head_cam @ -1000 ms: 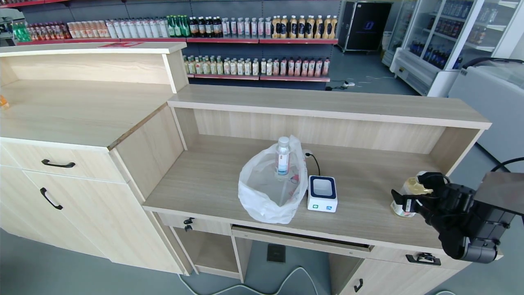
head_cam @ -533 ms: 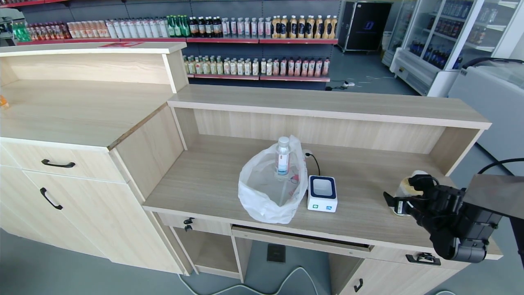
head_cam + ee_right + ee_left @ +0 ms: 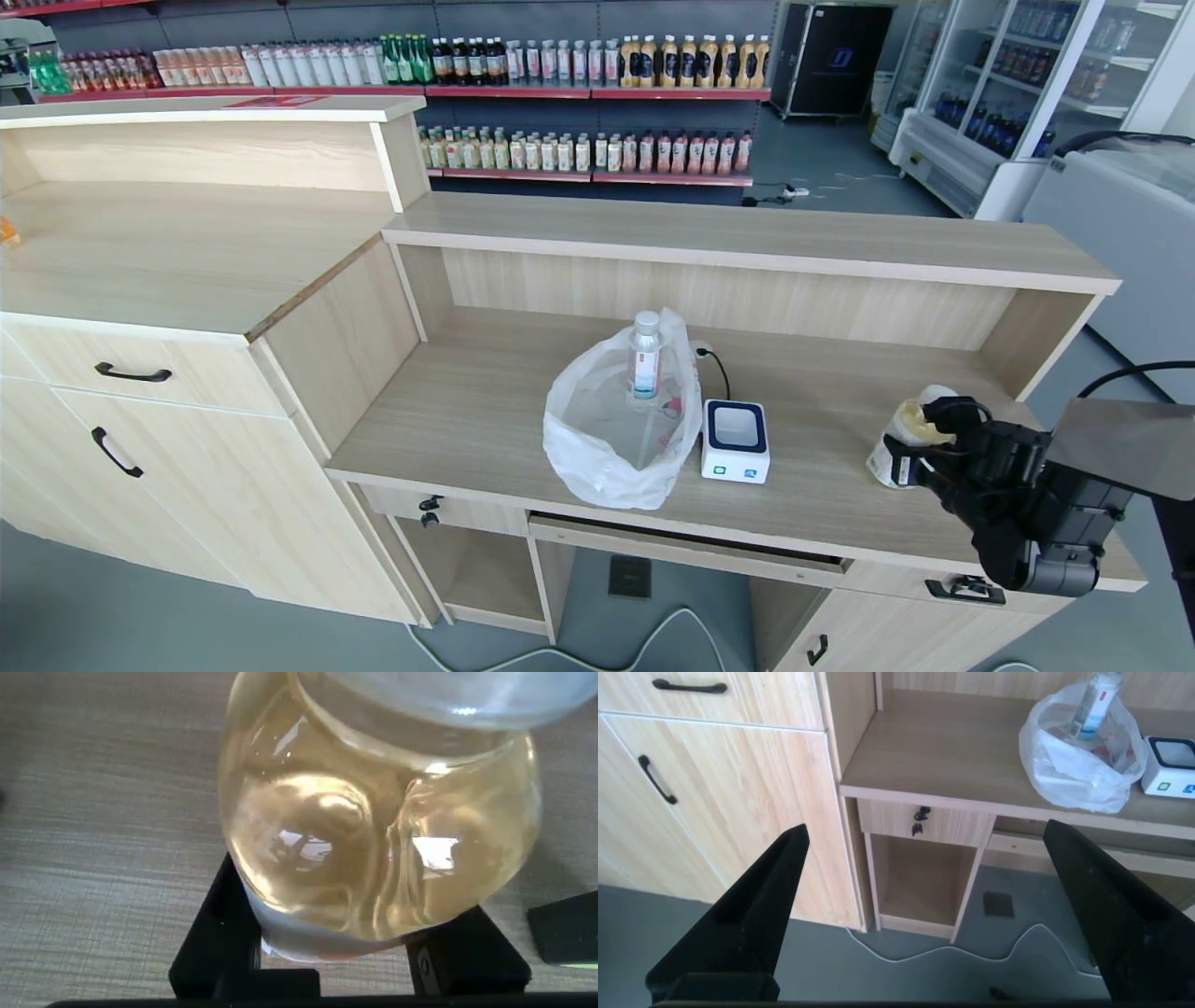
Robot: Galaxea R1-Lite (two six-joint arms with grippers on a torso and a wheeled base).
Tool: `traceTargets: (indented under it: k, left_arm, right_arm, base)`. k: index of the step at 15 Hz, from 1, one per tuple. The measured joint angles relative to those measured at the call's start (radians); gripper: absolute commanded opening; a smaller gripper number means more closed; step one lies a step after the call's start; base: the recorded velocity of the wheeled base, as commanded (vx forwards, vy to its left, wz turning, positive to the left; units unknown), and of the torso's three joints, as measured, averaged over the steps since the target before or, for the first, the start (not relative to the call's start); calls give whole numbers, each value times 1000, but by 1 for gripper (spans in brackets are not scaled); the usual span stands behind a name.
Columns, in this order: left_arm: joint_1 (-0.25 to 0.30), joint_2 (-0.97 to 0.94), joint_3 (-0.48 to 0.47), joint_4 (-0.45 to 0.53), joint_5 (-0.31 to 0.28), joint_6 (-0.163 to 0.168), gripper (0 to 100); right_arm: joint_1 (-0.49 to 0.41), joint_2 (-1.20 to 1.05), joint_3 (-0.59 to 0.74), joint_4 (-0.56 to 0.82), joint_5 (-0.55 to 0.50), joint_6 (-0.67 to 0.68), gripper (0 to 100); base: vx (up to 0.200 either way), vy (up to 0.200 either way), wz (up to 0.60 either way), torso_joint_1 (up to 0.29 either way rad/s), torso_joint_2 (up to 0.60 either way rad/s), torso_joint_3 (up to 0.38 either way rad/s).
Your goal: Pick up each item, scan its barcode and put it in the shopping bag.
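**Head view.** The right gripper (image 3: pixel 924 437) is closed on a bottle of pale yellow drink (image 3: pixel 887 457) at the right end of the tabletop (image 3: pixel 467 411), one finger on each side of its body. Over the last second the gripper has nudged the bottle a short way toward the scanner (image 3: pixel 736 441), and the bottle, upright before, now leans with its top tipped away from the scanner. I cannot tell whether its base has cleared the tabletop. It remains well apart from the scanner. The shopping bag (image 3: pixel 597 457) stands just beside the scanner on its far side, mouth open, with a water bottle (image 3: pixel 644 359) upright inside.

**Left wrist view.** The left gripper (image 3: pixel 926 835) is spread wide with nothing between its fingers. It hangs out in front of the counter, over the floor. The shopping bag (image 3: pixel 1078 761) and scanner (image 3: pixel 1172 756) lie well away from it.

**Right wrist view.** The yellow bottle (image 3: pixel 374 831) sits between the dark fingers (image 3: pixel 215 952), with the tabletop (image 3: pixel 93 812) grain behind it.

**Assessment.** The grasp appears secure and transport has not yet begun. Scanning is not yet done, and the label's barcode must still be turned to face the scanner window.
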Motion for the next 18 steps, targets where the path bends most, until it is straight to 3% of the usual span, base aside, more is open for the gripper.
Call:
traceTargets:
  k: [8,12,16,18]
  left_arm:
    - [0,0,0,0,0,0,100]
    - [1,0,0,0,0,0,100]
    - [0,0,0,0,0,0,100]
    - [0,0,0,0,0,0,100]
  right_arm:
    - [0,-14,-41,14,-7,-7,0]
    - [13,-114,-9,85,-22,20,0]
    - [38,-455,46,444,53,116,0]
    - [50,-657,67,634,154,158,0]
  base:
    - [0,0,0,0,0,0]
    - [0,0,0,0,0,0]
    - [0,0,0,0,0,0]
    - [0,0,0,0,0,0]
